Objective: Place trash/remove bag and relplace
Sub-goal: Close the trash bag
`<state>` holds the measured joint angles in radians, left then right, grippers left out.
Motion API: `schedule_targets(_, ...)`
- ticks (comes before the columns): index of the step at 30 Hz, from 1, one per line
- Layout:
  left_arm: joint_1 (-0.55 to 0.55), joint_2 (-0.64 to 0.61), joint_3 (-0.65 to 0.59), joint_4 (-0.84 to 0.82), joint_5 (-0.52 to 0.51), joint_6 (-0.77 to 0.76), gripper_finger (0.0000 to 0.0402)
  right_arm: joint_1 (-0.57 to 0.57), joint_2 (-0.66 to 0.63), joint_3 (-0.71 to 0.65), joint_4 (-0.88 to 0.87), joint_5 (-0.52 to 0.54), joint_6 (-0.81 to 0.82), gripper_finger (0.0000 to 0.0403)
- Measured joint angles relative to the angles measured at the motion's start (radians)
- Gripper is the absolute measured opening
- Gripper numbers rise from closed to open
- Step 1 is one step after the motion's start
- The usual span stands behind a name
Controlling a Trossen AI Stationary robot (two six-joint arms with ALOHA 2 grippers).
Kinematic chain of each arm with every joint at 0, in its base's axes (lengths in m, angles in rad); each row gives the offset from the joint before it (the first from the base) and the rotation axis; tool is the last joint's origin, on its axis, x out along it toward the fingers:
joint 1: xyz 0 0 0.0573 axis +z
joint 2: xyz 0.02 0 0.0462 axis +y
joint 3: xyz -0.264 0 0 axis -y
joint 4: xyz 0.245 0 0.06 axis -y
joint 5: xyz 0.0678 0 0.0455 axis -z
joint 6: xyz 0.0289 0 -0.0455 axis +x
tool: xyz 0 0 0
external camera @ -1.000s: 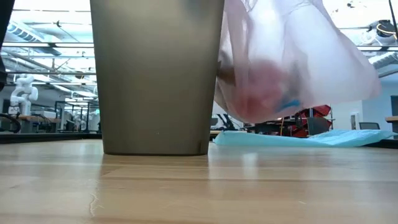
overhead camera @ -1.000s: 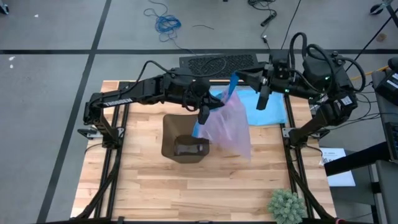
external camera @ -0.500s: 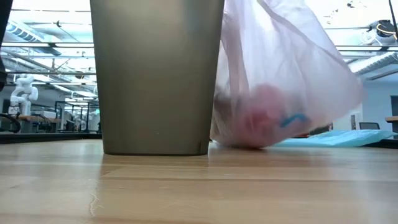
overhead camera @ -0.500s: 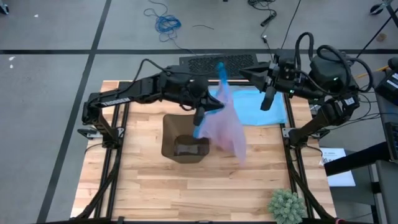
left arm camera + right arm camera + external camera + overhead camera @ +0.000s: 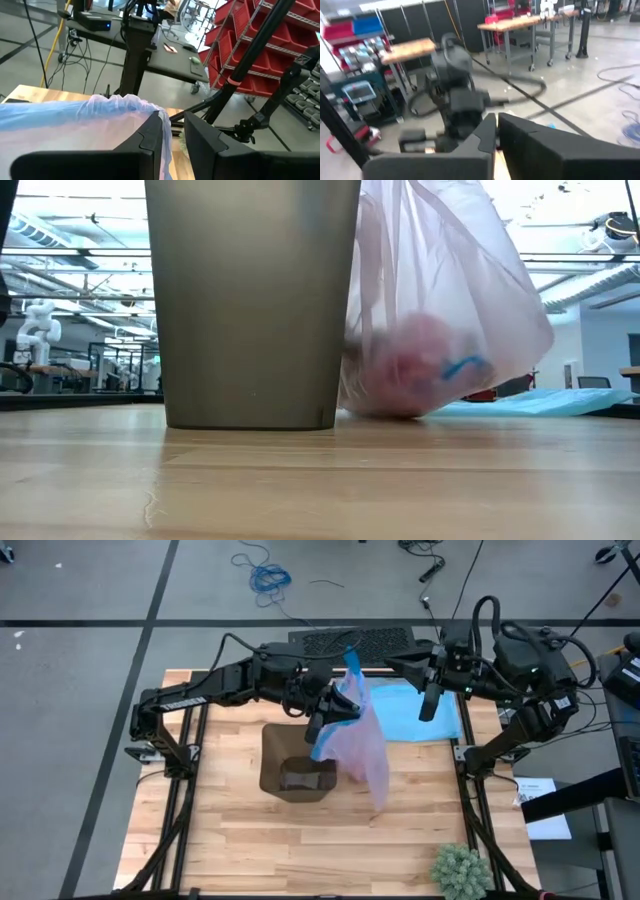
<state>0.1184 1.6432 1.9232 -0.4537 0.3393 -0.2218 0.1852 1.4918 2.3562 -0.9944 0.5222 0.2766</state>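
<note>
Translucent lavender-pink plastic bag (image 5: 362, 745) with trash sits on the bench just right of the tall brown plastic bin (image 5: 296, 768), long axis upright. Left pincer (image 5: 331, 712) at its gathered top, fingers parted narrowly, film between. Right pincer (image 5: 427, 700) closed, empty, farther off.

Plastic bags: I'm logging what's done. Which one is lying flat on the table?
The light blue bag, spread flat behind the bin; the lavender bag hangs bunched and full.

High view: overhead, straight down, whole light wooden slatted table (image 5: 240, 830). Low view: table-top height, close in front of tall taupe plastic bin (image 5: 252, 300), shared with overhead. Wrist views: facing the room beyond.
</note>
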Motion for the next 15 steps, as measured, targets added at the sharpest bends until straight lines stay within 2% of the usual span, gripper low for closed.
schedule_targets(3,0.000,0.000,0.000,0.004,0.000,0.000,0.0080,0.000,0.003,0.000,-0.093,-0.016,-0.002,0.0052)
schedule_targets(9,0.000,0.000,0.000,-0.002,0.005,0.001,0.0079,0.000,0.030,0.000,-0.270,-0.138,-0.103,0.0148)
schedule_targets(15,0.000,0.000,0.000,0.035,0.004,0.002,0.0079,0.000,0.063,0.000,-0.320,-0.137,-0.105,0.0213)
